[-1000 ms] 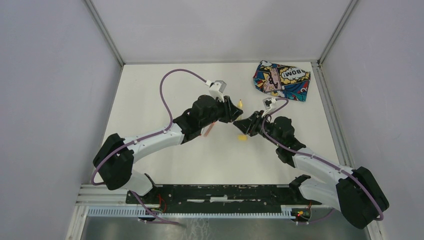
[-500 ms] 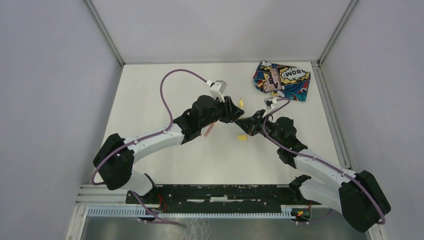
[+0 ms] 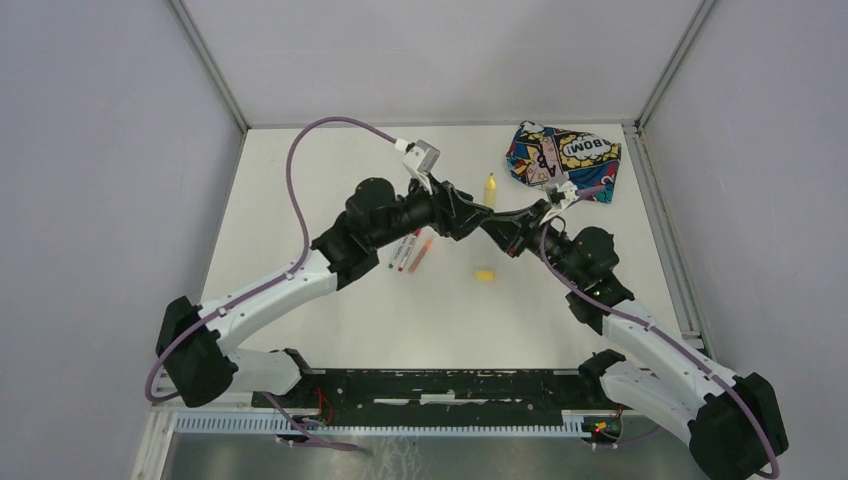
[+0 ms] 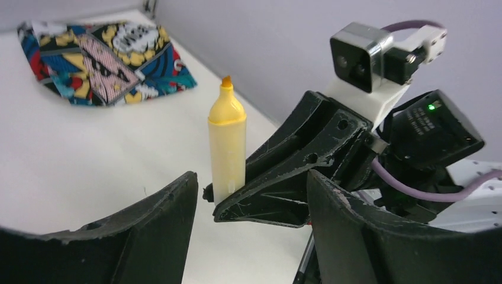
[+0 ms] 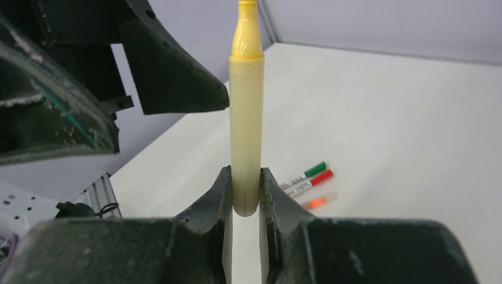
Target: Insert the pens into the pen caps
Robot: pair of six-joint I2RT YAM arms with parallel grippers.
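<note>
On the white table (image 3: 300,180): both arms reach to the middle, their grippers nose to nose.
Comic-print pouch (image 3: 563,160): lies flat at the far right corner, apart from the work.
Left gripper (image 3: 468,212): jaws spread wide with the yellow pen at their opening, not gripped, facing the right gripper at close range.
Right gripper (image 5: 244,189): clamped on the butt end of the yellow pen.
Yellow pen (image 5: 245,118): held upright off the table, bare nib uppermost, its barrel free above the fingers.
Other pens (image 3: 408,250): green-ended, red-ended and orange, lying side by side under the left forearm.
Yellow cap (image 3: 484,275): alone on the table, nearer the bases than both grippers, not touched by either.
Step in hand: presenting the last uncapped pen, by the look of it; the cap is not yet fetched.
Next move: the left gripper would need to close on the yellow pen and the right one to let it go, drop to the cap, pinch it with the mouth left clear, then line that mouth up with the nib and press straight along the barrel.
</note>
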